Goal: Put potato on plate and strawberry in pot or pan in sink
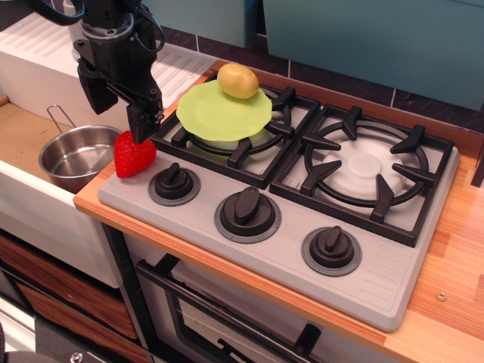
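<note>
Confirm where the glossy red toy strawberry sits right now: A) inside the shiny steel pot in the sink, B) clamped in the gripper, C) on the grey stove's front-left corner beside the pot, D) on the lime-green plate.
C: the glossy red toy strawberry rests on the grey stove corner, outside the shiny steel pot, with the gripper just above it.

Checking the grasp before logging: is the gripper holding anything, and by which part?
Nothing is held. The gripper hangs open just above the strawberry, which rests on the stove's corner.
</note>
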